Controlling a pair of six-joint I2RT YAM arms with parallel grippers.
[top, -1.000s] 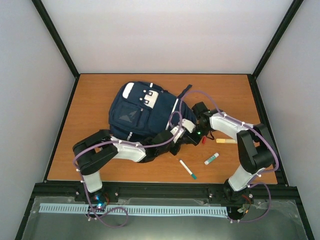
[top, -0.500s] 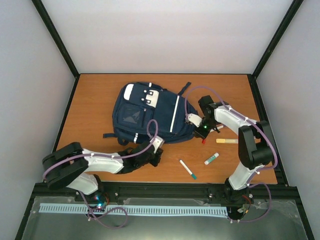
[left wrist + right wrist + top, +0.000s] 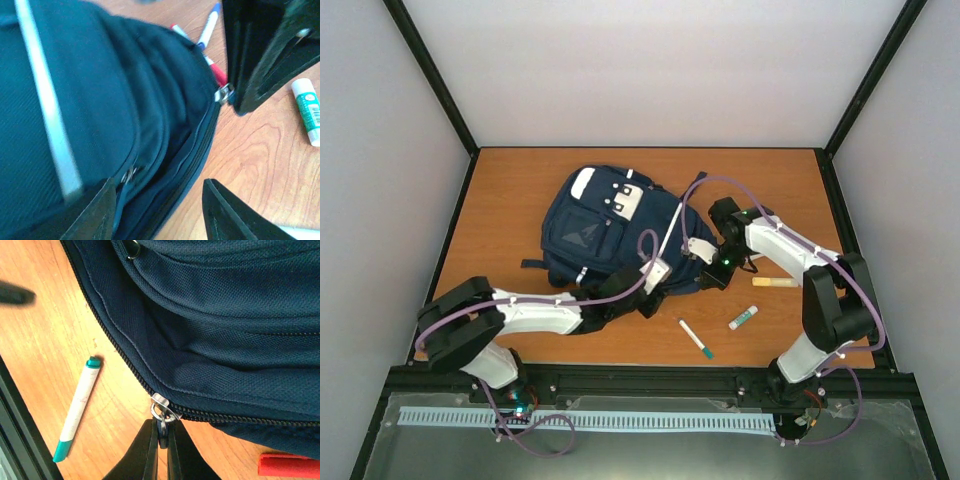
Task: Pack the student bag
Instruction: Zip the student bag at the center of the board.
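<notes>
The navy student bag (image 3: pixel 605 225) lies flat at mid-table, with white stripes and a white-grey buckle patch. My right gripper (image 3: pixel 712 274) is at its right lower edge. In the right wrist view it (image 3: pixel 162 437) is shut on the metal zipper pull (image 3: pixel 163 416) of the bag's (image 3: pixel 225 315) main zipper. My left gripper (image 3: pixel 656 288) is at the bag's near right corner. In the left wrist view it (image 3: pixel 157 212) is open, its jaws straddling the bag's (image 3: pixel 100 100) zippered edge, with nothing held.
A white marker with teal ends (image 3: pixel 696 338) (image 3: pixel 77 407), a glue stick (image 3: pixel 743 318) (image 3: pixel 307 117) and a beige stick (image 3: pixel 772 282) lie on the wood right of the bag. A red marker (image 3: pixel 287 465) (image 3: pixel 215 72) and a blue-tipped pen (image 3: pixel 207 27) lie by the bag's edge.
My left gripper pulled back toward the near edge, then came forward again to the bag's near right corner. The bag shifted slightly. My right gripper stayed at the zipper, moving a little left.
</notes>
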